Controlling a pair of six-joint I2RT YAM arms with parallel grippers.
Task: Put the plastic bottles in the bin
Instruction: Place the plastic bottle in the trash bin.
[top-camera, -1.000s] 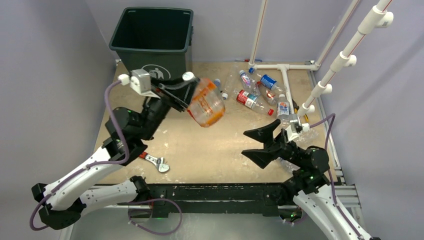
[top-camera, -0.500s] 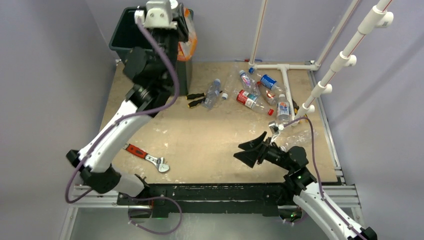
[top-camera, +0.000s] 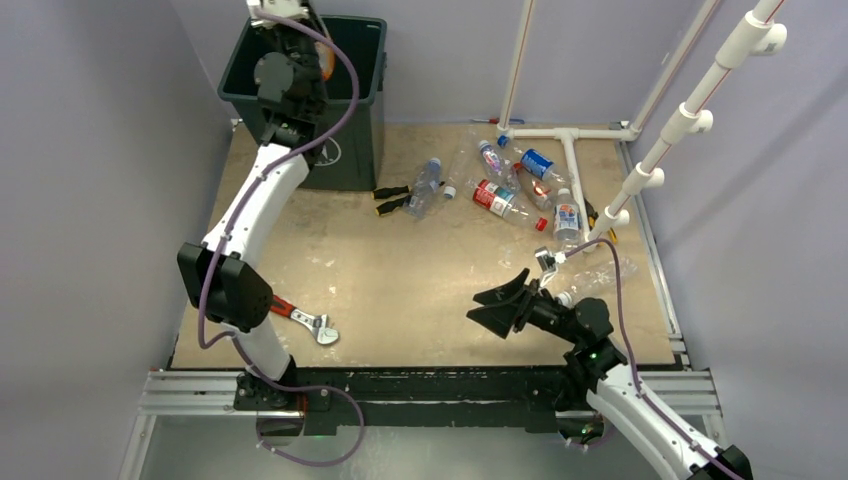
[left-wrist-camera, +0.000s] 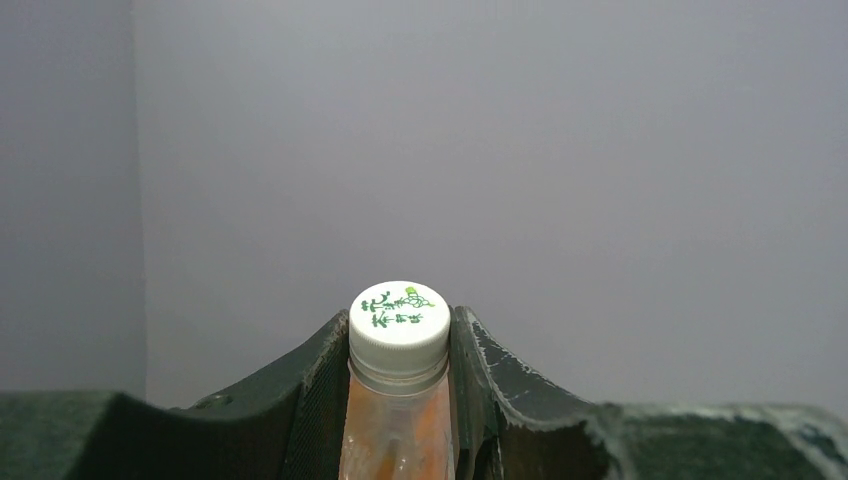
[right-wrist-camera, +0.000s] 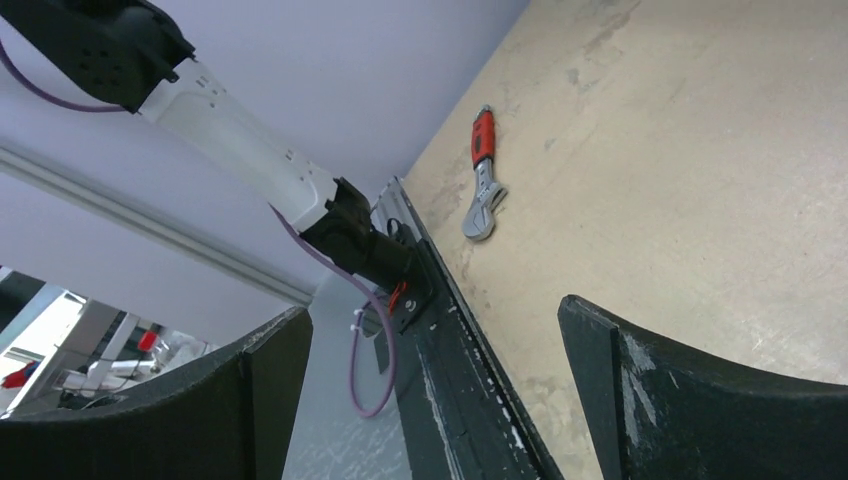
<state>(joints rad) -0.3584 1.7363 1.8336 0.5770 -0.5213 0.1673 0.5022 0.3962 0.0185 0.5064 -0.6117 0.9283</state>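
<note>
The left gripper (left-wrist-camera: 400, 335) is clamped on the neck of an orange-labelled bottle (left-wrist-camera: 395, 435). Its dark fingers (left-wrist-camera: 305, 400) press in from both sides just under the white cap (left-wrist-camera: 399, 315), which bears green print. The bottle is clear plastic and stands upright between the pads, with only grey wall behind it. From above, the left arm reaches up from its base to the bin (top-camera: 358, 130), and the wrist sits over the bin's open top, a sliver of orange showing there. The bin is dark green-grey and stands at the far left corner of the table (top-camera: 400, 290).

The right gripper (right-wrist-camera: 432, 312) is spread wide and holds nothing; it hangs over the near right part of the table.

The remaining plastic bottles (top-camera: 505, 185) lie scattered on the far right of the table, with blue and red labels. Some rest against a white pipe frame (top-camera: 572, 150). One bottle (top-camera: 425, 185) lies apart from the group, beside a pair of yellow-and-black pliers (top-camera: 392, 200) near the bin's foot. A red-handled wrench (top-camera: 300, 318) lies near the left arm's base.
</note>
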